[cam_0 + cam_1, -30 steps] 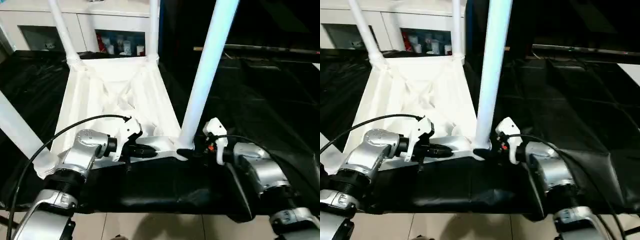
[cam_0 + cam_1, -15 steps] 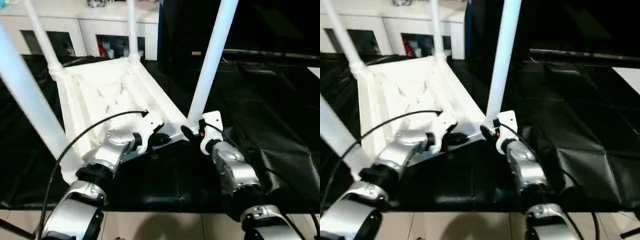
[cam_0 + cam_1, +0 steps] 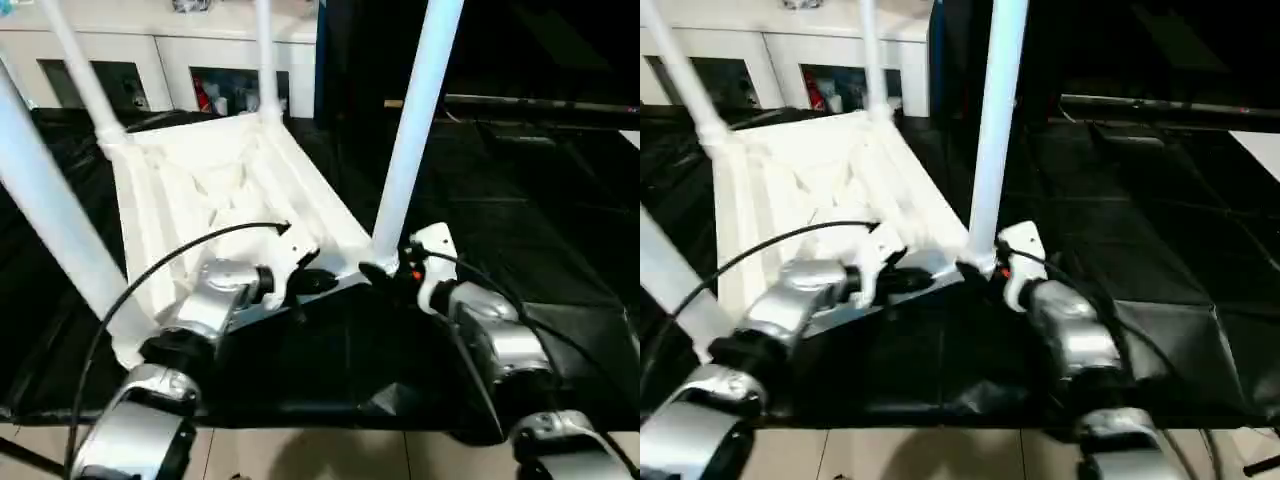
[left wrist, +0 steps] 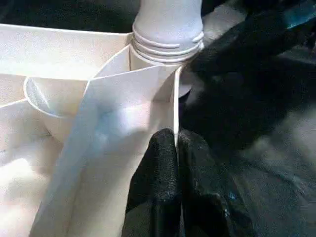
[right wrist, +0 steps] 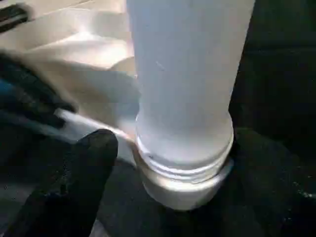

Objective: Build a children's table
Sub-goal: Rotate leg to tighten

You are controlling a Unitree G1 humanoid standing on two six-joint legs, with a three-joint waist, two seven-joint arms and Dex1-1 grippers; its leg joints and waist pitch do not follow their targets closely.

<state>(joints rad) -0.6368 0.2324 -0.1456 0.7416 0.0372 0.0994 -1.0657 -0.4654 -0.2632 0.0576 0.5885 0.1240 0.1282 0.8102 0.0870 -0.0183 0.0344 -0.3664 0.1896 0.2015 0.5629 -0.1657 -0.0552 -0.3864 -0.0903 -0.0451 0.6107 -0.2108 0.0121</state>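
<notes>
From the head camera, the white plastic table top (image 3: 215, 190) lies ribbed underside up on the black-draped work table (image 3: 520, 220), with four smooth tapered legs rising from its corners. Both silver forearms reach to its near edge.

At the left wrist, the left gripper (image 4: 177, 148) pinches a thin rib.

At the right wrist, the right gripper (image 5: 170, 163) straddles the near right leg (image 5: 185, 74) at its threaded base, fingers spread.

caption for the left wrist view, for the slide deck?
Left gripper pinching the thin edge wall of the upturned white tabletop, just below the corner socket holding a threaded leg.
</notes>
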